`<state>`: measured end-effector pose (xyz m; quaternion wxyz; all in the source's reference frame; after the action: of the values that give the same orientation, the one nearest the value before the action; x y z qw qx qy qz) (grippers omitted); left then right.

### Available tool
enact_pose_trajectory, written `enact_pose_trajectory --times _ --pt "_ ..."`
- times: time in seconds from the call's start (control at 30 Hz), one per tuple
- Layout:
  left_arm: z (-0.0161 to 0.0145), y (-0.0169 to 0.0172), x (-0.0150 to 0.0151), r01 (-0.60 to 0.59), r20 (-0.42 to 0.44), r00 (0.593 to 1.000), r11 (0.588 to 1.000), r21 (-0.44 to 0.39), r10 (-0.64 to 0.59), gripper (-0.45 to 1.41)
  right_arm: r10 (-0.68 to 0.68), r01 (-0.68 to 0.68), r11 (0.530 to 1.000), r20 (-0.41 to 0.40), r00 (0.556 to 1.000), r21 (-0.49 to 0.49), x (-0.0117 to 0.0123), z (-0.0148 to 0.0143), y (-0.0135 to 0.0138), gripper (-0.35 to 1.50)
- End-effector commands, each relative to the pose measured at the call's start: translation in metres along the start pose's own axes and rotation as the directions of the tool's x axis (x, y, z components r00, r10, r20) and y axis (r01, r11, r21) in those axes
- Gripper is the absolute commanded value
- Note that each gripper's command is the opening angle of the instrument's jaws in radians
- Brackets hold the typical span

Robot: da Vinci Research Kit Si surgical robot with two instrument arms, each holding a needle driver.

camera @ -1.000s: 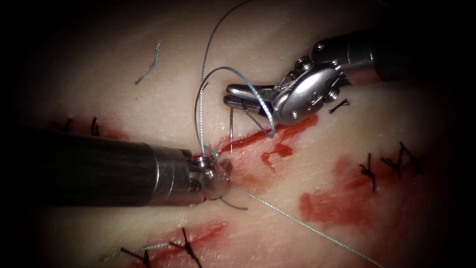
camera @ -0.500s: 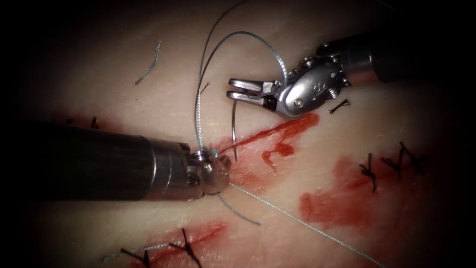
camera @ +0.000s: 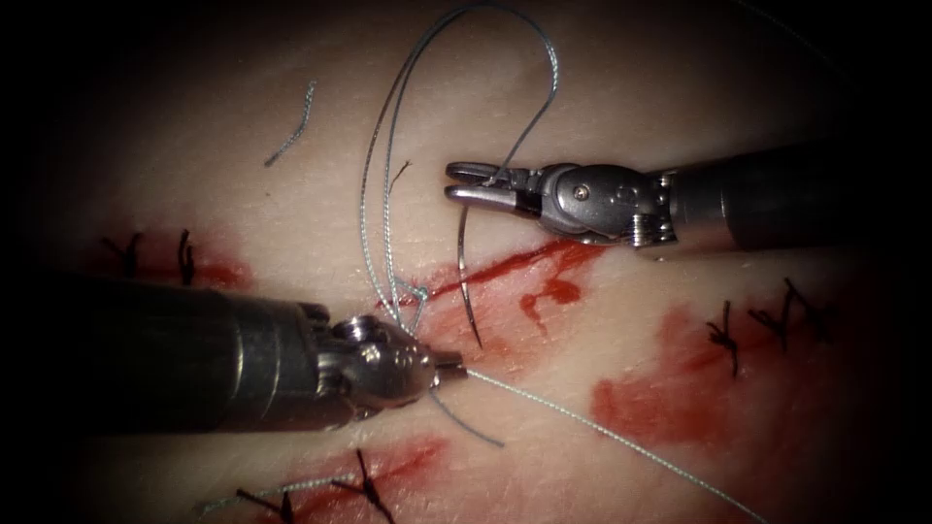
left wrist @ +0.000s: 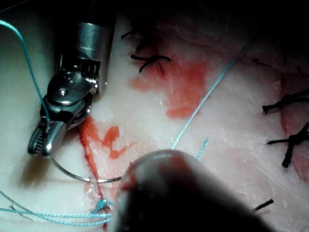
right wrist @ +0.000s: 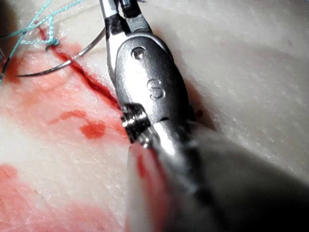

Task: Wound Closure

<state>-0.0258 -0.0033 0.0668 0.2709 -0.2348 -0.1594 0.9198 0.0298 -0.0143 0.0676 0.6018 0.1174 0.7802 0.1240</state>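
The right tool (camera: 464, 184) is shut on the curved needle (camera: 464, 277) close to its thread end. The needle hangs free above the cut (camera: 515, 260), with its tip toward the red fluid (camera: 549, 291) and not in the tissue (camera: 602, 87). Teal thread (camera: 544, 107) rises from those jaws in a tall loop and comes down to a knot (camera: 416, 291) at the cut's left end. Just below the knot, the left tool (camera: 451, 367) is shut on the thread, which runs off to the lower right. The left wrist view has the right tool (left wrist: 41, 142), the needle (left wrist: 72, 175) and the knot (left wrist: 101, 205). The right wrist view has the jaws (right wrist: 120, 12), the needle (right wrist: 72, 60) and the knot (right wrist: 50, 42).
Dark finished stitches lie right of the cut (camera: 723, 335), near the front edge (camera: 364, 480) and at the left (camera: 183, 254). A loose cut piece of thread (camera: 291, 121) lies at the upper left. A short thread tail (camera: 471, 425) curls below the left tool.
The right tool has levelled out and the thread loop has risen off its jaws. The needle now hangs lower over the cut. The left tool's jaws have swung right, drawing the thread.
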Motion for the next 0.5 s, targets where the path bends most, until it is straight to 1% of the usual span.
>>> enact_pose_trajectory --times 0.03,0.07,0.1,0.2,0.23,0.27,0.3,0.33,0.37,0.4,0.43,0.5 --pt "0.0004 -0.0003 0.0003 -0.025 -0.013 1.0 1.0 0.008 0.025 0.0 0.045 -0.046 0.999 -0.002 0.999 -0.018 -0.0004 0.0009 -0.0005 -0.35" --pt "0.0004 -0.0003 0.0003 -0.025 -0.013 1.0 1.0 0.008 0.025 0.0 0.045 -0.046 0.999 -0.002 0.999 -0.018 -0.0004 0.0009 -0.0005 -0.35" --pt "0.0001 -0.0009 0.0006 -0.076 -0.044 0.996 0.997 0.015 0.077 0.02 0.077 -0.077 0.997 -0.003 0.997 -0.032 -0.0004 0.0009 -0.0005 -0.35" --pt "-0.0003 -0.0018 0.0006 -0.152 -0.107 0.982 0.988 0.028 0.155 0.1 0.138 -0.138 0.989 -0.007 0.99 -0.043 -0.0004 0.0008 -0.0005 -0.35" --pt "-0.0005 -0.0023 0.0005 -0.225 -0.131 0.964 0.972 0.062 0.231 0.07 0.185 -0.185 0.982 -0.011 0.983 -0.046 -0.0004 0.0007 -0.0004 -0.35" --pt "-0.0007 -0.0027 0.0005 -0.292 -0.136 0.944 0.954 0.071 0.3 0.02 0.225 -0.226 0.973 -0.013 0.974 -0.042 -0.0004 0.0006 -0.0004 -0.35" --pt "-0.0008 -0.003 0.0005 -0.35 -0.133 0.925 0.934 0.072 0.357 0.0 0.237 -0.237 0.971 -0.014 0.971 -0.042 -0.0004 0.0006 -0.0004 -0.35" --pt "-0.0008 -0.0031 0.0005 -0.39 -0.132 0.908 0.918 0.07 0.397 0.02 0.248 -0.249 0.968 -0.014 0.969 -0.041 -0.0003 0.0005 -0.0004 -0.35" --pt "-0.0008 -0.0031 0.0005 -0.39 -0.132 0.908 0.918 0.07 0.397 0.02 0.248 -0.249 0.968 -0.014 0.969 -0.041 -0.0003 0.0005 -0.0004 -0.35" --pt "-0.0006 -0.0034 0.0006 -0.502 -0.13 0.852 0.862 0.072 0.507 0.15 0.254 -0.255 0.966 -0.015 0.967 -0.041 -0.0003 0.0005 -0.0004 -0.35" --pt "-0.0006 -0.0035 0.0006 -0.559 -0.128 0.816 0.826 0.075 0.564 0.19 0.266 -0.266 0.963 -0.015 0.964 -0.041 -0.0003 0.0005 -0.0004 -0.35" --pt "-0.0004 -0.0038 0.0006 -0.604 -0.131 0.783 0.794 0.071 0.608 0.31 0.283 -0.283 0.958 -0.016 0.959 -0.037 -0.0003 0.0005 -0.0005 -0.35"
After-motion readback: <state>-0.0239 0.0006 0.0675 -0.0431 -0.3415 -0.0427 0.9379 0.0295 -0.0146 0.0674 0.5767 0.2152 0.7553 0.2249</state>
